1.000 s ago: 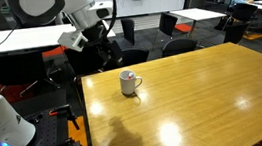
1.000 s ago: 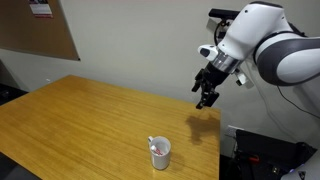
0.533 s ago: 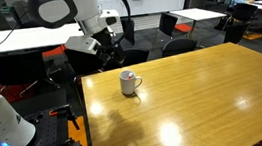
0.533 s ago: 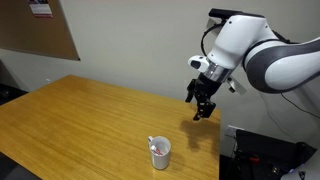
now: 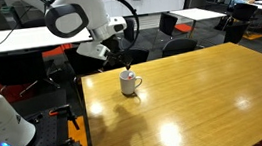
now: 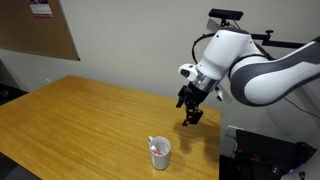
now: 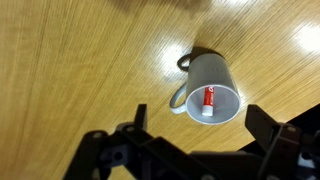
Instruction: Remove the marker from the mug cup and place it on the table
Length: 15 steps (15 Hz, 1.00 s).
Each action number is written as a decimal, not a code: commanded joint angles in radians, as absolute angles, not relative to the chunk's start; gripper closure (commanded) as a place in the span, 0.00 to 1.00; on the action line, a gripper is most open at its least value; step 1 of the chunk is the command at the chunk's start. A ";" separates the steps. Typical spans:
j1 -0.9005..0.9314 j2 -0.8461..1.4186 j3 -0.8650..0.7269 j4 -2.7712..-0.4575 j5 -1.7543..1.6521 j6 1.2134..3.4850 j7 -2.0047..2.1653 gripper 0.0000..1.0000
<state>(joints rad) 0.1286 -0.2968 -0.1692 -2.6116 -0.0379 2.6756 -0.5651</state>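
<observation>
Well apart, empty jaws near mug cup (image 7: 226, 76), marker (image 7: 209, 97) inside.

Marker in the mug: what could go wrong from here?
1. The marker sits down inside the mug cup, so the open jaws must reach in; one could catch the rim and tip the mug.
2. The mug stands loose on the glossy table, so a sideways nudge may slide it.
3. The marker is thin, and a slightly off pinch could miss it.
</observation>
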 commanded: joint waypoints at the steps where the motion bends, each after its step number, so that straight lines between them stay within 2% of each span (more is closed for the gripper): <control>1: 0.135 -0.220 -0.136 -2.567 0.004 2.712 -0.530 0.00; 4: 0.169 -0.213 -0.132 -2.552 0.069 2.633 -0.611 0.00; 15: 0.144 -0.167 -0.101 -2.571 0.053 2.749 -0.541 0.00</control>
